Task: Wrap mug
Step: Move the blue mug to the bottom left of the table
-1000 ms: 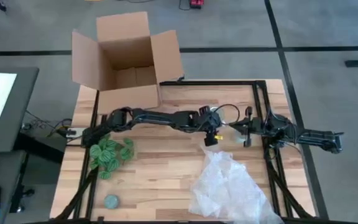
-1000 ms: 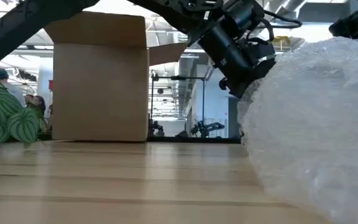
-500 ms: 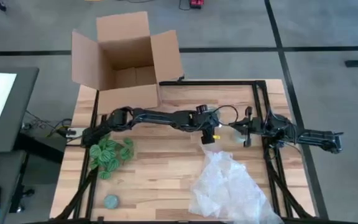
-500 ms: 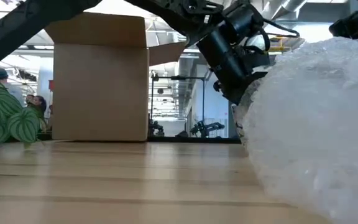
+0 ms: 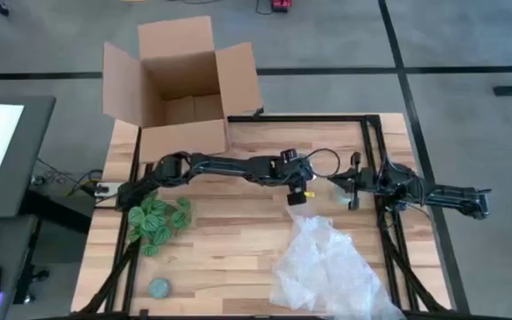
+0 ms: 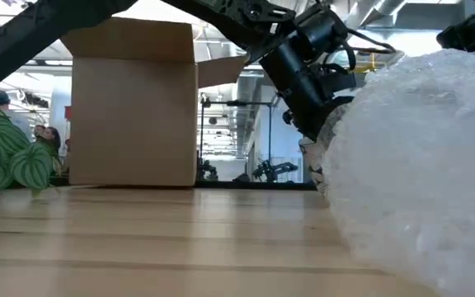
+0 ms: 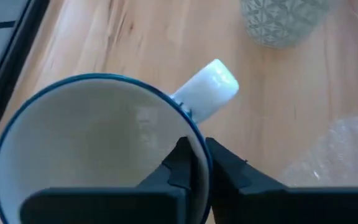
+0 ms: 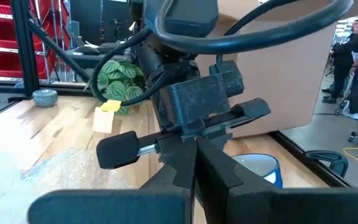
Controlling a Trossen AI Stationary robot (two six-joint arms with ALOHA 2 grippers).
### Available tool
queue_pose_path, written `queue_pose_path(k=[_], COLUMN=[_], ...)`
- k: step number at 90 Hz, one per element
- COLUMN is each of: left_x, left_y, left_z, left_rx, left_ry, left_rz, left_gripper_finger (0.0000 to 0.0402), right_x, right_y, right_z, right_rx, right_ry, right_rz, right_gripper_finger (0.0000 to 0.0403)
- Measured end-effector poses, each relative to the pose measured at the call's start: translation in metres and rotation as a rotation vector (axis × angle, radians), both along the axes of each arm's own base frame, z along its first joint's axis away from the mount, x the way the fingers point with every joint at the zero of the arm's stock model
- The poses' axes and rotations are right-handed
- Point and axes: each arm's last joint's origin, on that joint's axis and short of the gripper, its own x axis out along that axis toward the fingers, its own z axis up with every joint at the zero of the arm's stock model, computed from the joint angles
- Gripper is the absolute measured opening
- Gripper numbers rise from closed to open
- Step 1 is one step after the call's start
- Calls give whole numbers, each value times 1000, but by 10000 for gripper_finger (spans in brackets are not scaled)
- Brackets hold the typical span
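Slightly drawn back toward its base, the left gripper pinches the small white-cream, blue-rimmed mug by its rim, beside the crumpled clear bubble wrap; next, place it onto the wrap.

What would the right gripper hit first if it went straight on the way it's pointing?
Most likely the left gripper, which sits straight ahead of the right gripper in its wrist view and pinches the rim of the mug. Depth is unclear, but the gap looks short.
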Motion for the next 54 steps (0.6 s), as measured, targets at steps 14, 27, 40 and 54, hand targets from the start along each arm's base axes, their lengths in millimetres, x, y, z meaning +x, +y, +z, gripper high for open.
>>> queue_pose_path(k=[14,27,40,54], left_x=[-4,-17,-35,-53], left_y=[-18,-41,-51,-73], left_z=[32,74,84,95], left_rx=[-21,-78,-173,-341], left_ry=[65,109,176,250], left_rz=[-17,3,125,147], left_gripper_finger=[5,3,2,1], right_x=[0,0,0,0], right_y=[0,0,0,0], right_z=[0,0,0,0], right_rx=[0,0,0,0], right_ry=[0,0,0,-1], right_rz=[-1,0,0,-1], right_gripper_finger=[0,0,0,0])
